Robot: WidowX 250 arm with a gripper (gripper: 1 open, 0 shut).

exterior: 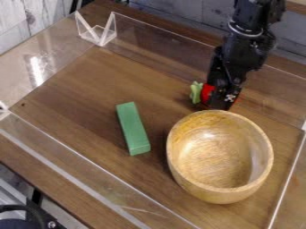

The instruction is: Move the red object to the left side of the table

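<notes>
The red object (208, 94) is a small red toy fruit with a green leafy end, lying on the table (84, 80) just behind the wooden bowl. Most of it is hidden by my gripper (224, 90), which points straight down and stands right over it, low to the tabletop. The black fingers (232, 89) straddle the fruit with the jaws open; only a red sliver and the green leaf show at the gripper's left.
A round light wooden bowl (220, 155) sits at the front right, just in front of the fruit. A green rectangular block (132, 127) lies left of the bowl. A clear plastic stand (96, 29) sits at the back left. Low clear walls edge the tabletop.
</notes>
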